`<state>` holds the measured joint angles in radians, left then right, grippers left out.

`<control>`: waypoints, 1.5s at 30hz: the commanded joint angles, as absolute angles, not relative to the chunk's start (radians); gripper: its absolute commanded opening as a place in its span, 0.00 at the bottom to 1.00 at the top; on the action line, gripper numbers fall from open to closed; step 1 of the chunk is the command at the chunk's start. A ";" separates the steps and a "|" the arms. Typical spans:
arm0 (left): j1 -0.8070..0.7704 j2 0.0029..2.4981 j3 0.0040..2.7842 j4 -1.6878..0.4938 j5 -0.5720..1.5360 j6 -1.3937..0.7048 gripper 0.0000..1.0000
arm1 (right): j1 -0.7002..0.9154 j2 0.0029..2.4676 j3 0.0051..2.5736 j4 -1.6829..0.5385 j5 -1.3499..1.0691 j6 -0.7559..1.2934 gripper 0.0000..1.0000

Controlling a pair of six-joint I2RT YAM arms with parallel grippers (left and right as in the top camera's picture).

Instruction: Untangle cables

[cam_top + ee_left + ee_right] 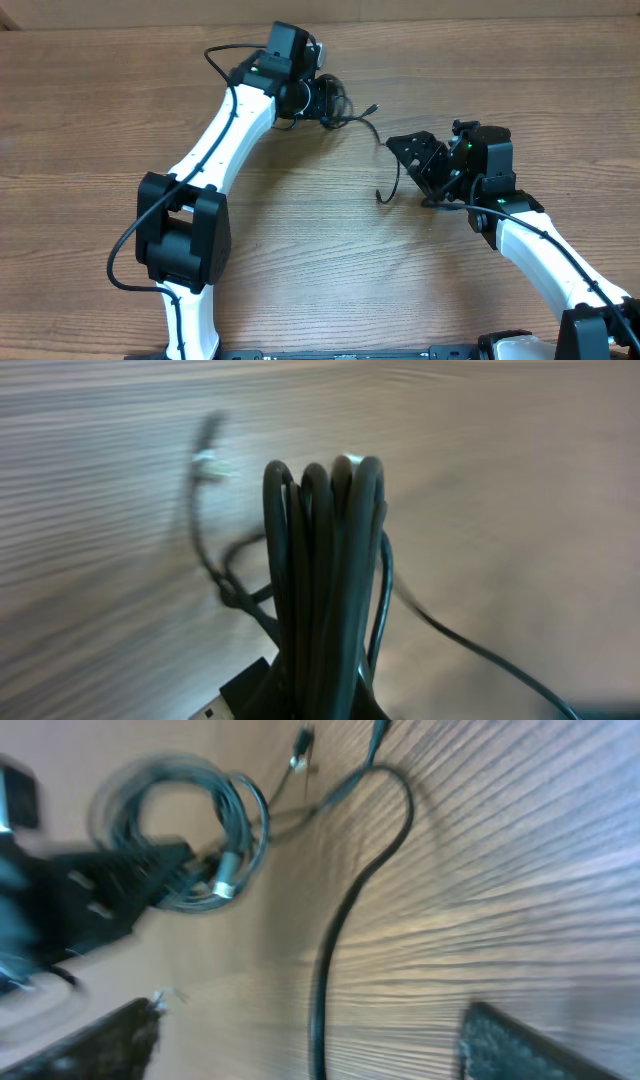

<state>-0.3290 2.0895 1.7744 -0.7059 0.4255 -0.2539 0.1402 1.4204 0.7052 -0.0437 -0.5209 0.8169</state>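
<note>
Closest in, my left wrist camera fills with the coiled cable (325, 560), upright and clamped in my left gripper (324, 99) (its USB plug (232, 698) shows here). My right gripper (315, 1055) is spread wide, with the loose cable (335, 940) hanging between its fingers above the wooden table (300, 260) and curving off toward the coil.

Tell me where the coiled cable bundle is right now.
Top centre in the overhead view, the coiled cable bundle is held at the left gripper.
</note>
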 commanded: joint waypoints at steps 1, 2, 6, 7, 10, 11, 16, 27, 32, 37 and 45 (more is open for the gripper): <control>-0.287 2.069 1.790 -0.713 0.886 -0.030 0.04 | 0.112 1.402 0.708 -0.050 -0.573 0.522 1.00; -0.271 2.069 1.790 -0.736 0.938 0.052 0.04 | 0.094 1.398 0.708 -0.036 -0.624 0.486 1.00; -0.225 2.069 1.790 -0.825 1.011 0.254 0.04 | 0.027 1.393 0.708 0.112 -0.929 0.361 1.00; -0.215 2.069 1.790 -0.842 1.030 0.280 0.04 | 0.015 1.393 0.708 0.164 -0.992 0.361 1.00; -0.201 2.069 1.790 -0.877 1.152 0.331 0.04 | 0.005 1.393 0.708 0.281 -1.031 0.367 1.00; -0.201 2.069 1.790 -0.888 1.195 0.360 0.04 | 0.010 1.394 0.708 0.292 -1.011 0.378 1.00; -0.208 2.069 1.790 -0.963 1.258 0.544 0.04 | 0.042 1.395 0.708 0.242 -0.804 0.477 1.00; -0.211 2.069 1.790 -1.020 1.232 0.658 0.04 | 0.127 1.400 0.708 0.210 -0.830 0.501 0.73; -0.224 2.069 1.790 -1.022 1.232 0.646 0.04 | 0.211 1.414 0.708 0.211 -0.694 0.508 0.49; -0.239 2.068 1.790 -1.035 1.236 0.647 0.04 | 0.255 1.416 0.708 0.109 -0.319 0.697 0.25; -0.241 2.068 1.790 -1.075 1.265 0.648 0.04 | 0.254 1.416 0.708 0.066 -0.158 0.812 0.27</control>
